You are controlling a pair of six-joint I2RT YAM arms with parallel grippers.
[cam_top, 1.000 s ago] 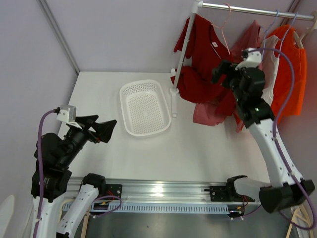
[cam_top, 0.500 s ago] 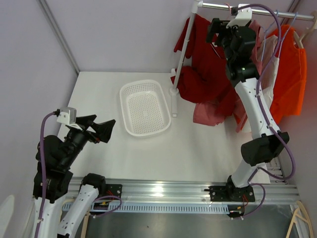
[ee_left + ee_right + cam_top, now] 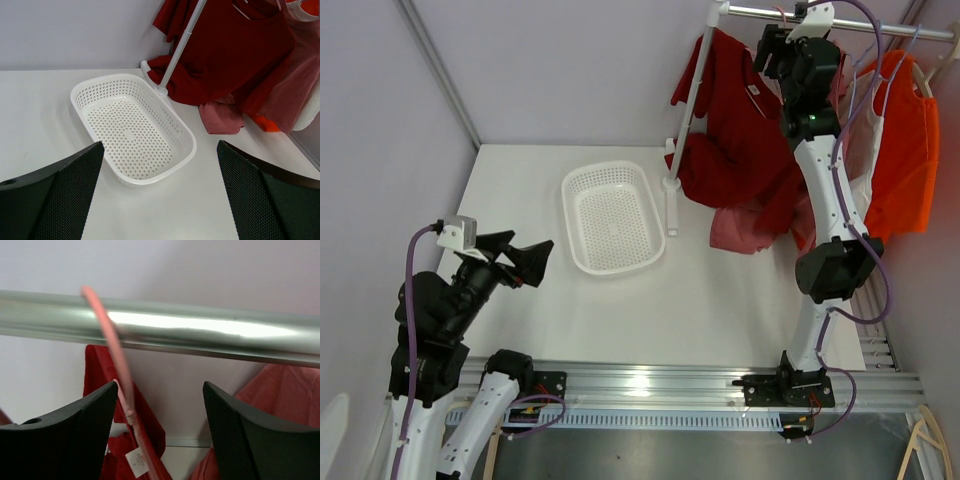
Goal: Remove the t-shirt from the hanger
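A dark red t-shirt [image 3: 730, 110] hangs on a thin pink hanger [image 3: 772, 50], whose hook sits over the metal rail [image 3: 880, 22] at the back right. My right gripper [image 3: 770, 42] is raised to the rail and open. In the right wrist view the pink hanger hook [image 3: 112, 345] curves over the rail [image 3: 200, 330] just inside the left finger, with the gripper [image 3: 159, 390] holding nothing and the t-shirt [image 3: 97, 370] below. My left gripper [image 3: 530, 252] is open and empty, at the left well above the table. The t-shirt also shows in the left wrist view [image 3: 235, 55].
A white perforated basket [image 3: 610, 166] lies on the table left of the rack's upright pole [image 3: 690, 110]. A pink garment [image 3: 740, 230] and an orange one [image 3: 905, 150] hang beside the t-shirt. The rack's foot [image 3: 670, 185] stands on the table.
My right arm has swung up and toward the back, from in front of the hanging clothes to the rail by the pink hanger hook. The left arm has barely moved.
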